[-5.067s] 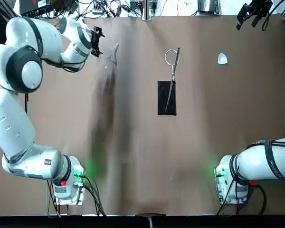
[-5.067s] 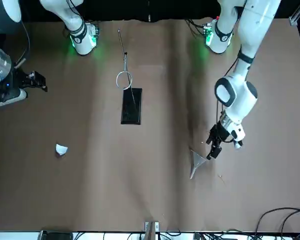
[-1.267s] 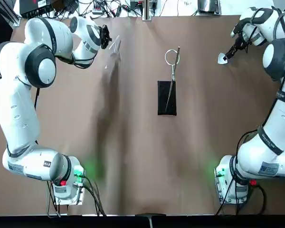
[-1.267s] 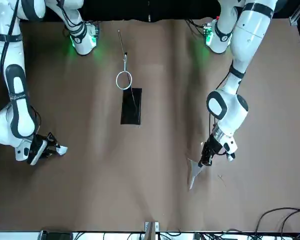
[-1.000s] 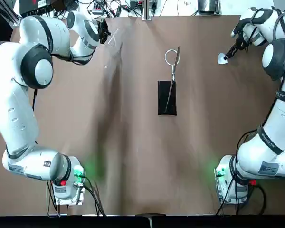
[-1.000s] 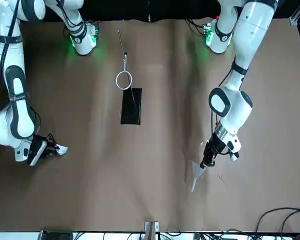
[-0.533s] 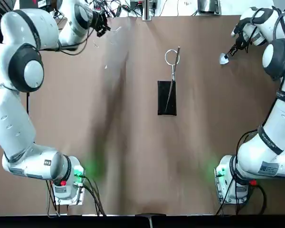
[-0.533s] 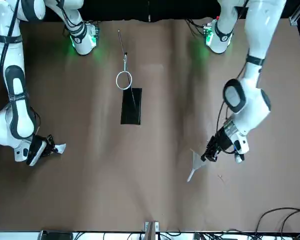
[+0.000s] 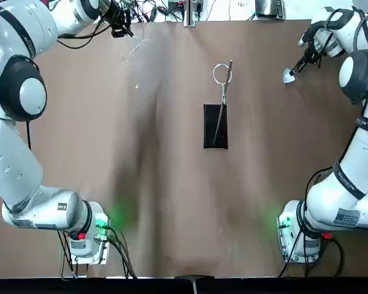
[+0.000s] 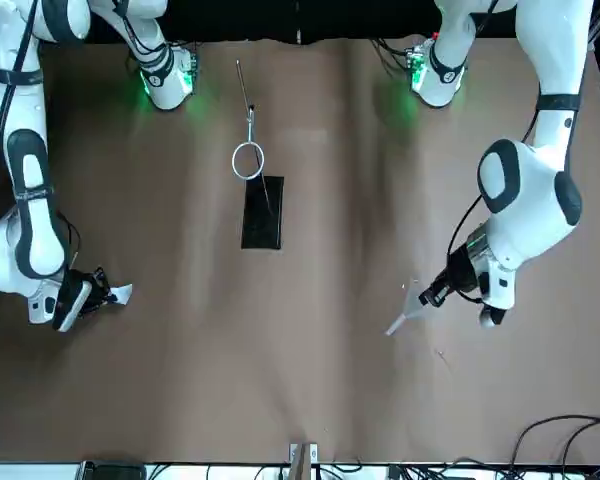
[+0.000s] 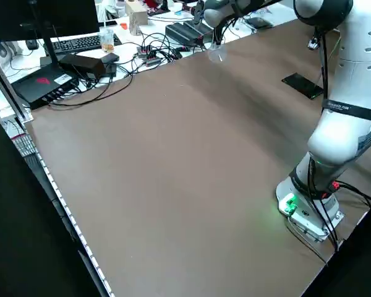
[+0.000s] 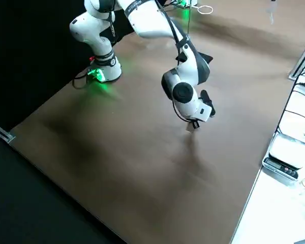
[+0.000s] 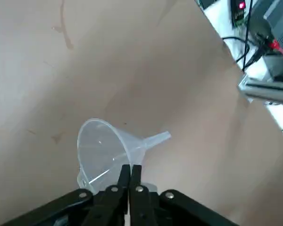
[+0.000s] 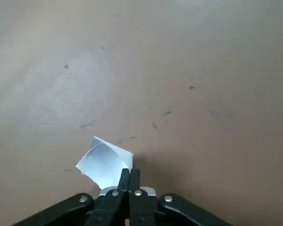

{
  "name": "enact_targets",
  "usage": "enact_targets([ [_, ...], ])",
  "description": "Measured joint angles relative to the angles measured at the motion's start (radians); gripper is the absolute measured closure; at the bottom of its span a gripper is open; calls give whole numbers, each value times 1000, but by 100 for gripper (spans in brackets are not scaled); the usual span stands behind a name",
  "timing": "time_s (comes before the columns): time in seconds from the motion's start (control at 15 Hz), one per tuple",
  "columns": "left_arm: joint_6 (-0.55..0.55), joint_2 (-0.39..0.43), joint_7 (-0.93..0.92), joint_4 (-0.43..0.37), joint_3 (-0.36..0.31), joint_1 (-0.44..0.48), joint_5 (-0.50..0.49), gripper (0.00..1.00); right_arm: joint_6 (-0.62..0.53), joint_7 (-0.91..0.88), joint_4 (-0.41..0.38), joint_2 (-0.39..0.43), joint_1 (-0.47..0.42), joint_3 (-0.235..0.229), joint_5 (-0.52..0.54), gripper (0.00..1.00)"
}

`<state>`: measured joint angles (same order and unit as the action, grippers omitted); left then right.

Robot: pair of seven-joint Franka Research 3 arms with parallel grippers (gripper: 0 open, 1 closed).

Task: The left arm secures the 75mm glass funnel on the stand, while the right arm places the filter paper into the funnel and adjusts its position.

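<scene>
Glass funnel [image 13: 111,150], stem outward from fingers [image 13: 130,175]

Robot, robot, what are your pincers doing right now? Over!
Left pincer shut on funnel, lifted. Right pincer shut on paper. Stand ring empty, path open.

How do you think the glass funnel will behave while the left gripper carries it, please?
The glass funnel looks thin-walled and smooth, so probably fragile and slippery. The left gripper pinches only its rim edge, so it may well swivel. Its round cone and thin stem suggest that it would roll if set down.
</scene>
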<state>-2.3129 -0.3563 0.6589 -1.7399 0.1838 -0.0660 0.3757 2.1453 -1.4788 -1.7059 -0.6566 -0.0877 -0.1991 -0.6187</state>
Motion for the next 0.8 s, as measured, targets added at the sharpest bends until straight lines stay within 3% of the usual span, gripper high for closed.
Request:
enact_targets([
  [0.2, 55, 13, -59, 1, 18, -1, -39, 97, -135, 89, 23, 56, 3, -25, 20, 99],
  [0.4, 128, 38, -154, 5, 25, 0, -41, 97, -238, 239, 46, 139, 12, -28, 135, 99],
  [0.8, 157, 46, -234, 3, 31, -8, -41, 97, -484, 426, 98, 252, 33, -31, 245, 99],
])
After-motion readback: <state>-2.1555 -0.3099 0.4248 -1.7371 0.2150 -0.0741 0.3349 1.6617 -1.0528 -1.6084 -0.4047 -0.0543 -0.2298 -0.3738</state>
